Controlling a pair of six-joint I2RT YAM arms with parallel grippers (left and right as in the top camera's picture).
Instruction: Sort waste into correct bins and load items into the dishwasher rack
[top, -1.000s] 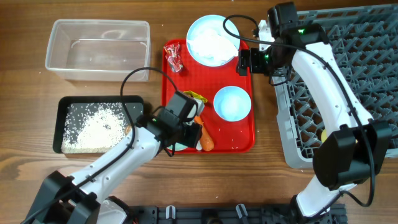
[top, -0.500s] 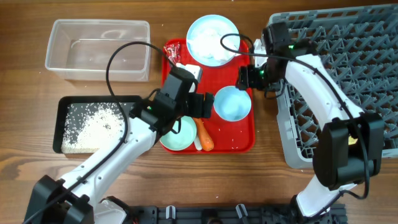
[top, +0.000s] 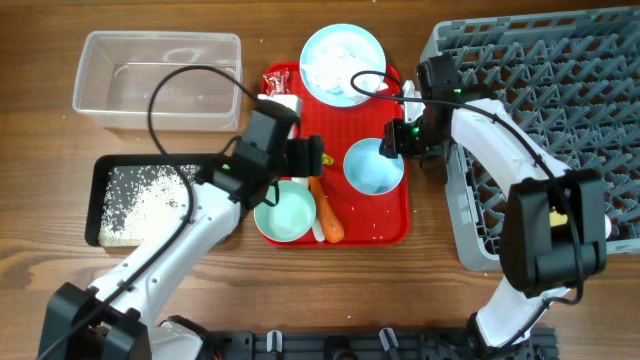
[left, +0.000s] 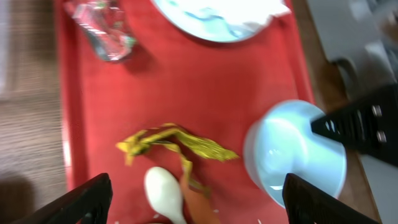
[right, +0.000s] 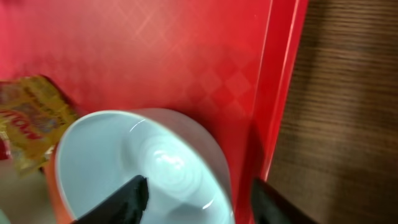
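At the 10 o'clock corner of the wooden table (top: 400, 290) stood the clear tub (top: 157, 80). Directly at its 6 o'clock lay the black tray (top: 120, 162), its floor strewn with loose white rice (top: 150, 205).

The left gripper (left: 196, 180) hung over the middle of the red tray (top: 335, 125) with its jaws wide apart and nothing between them. In its wrist view a crinkled yellow wrapper (left: 171, 146) lay just below centre. The white spoon (left: 163, 190) and the tip of the orange carrot (left: 199, 204) lay just at the wrapper's 6 o'clock. A red wrapper (left: 102, 28) lay at the tray's 11 o'clock corner. At the tray's 12 o'clock edge, a light blue plate (top: 343, 62) carried crumpled white paper (top: 335, 72). One light blue bowl (top: 284, 212) sat at the tray's 7 o'clock, beside the carrot.

The second bowl (right: 143, 168) sat at the tray's 3 o'clock side. The right gripper (right: 199, 182) was over it with jaws apart, one finger above the bowl's hollow and the other outside its rim. I could not tell whether either finger touched the bowl.

The grey dishwasher rack (top: 560, 90) filled the table's 3 o'clock side, just beside the red tray.
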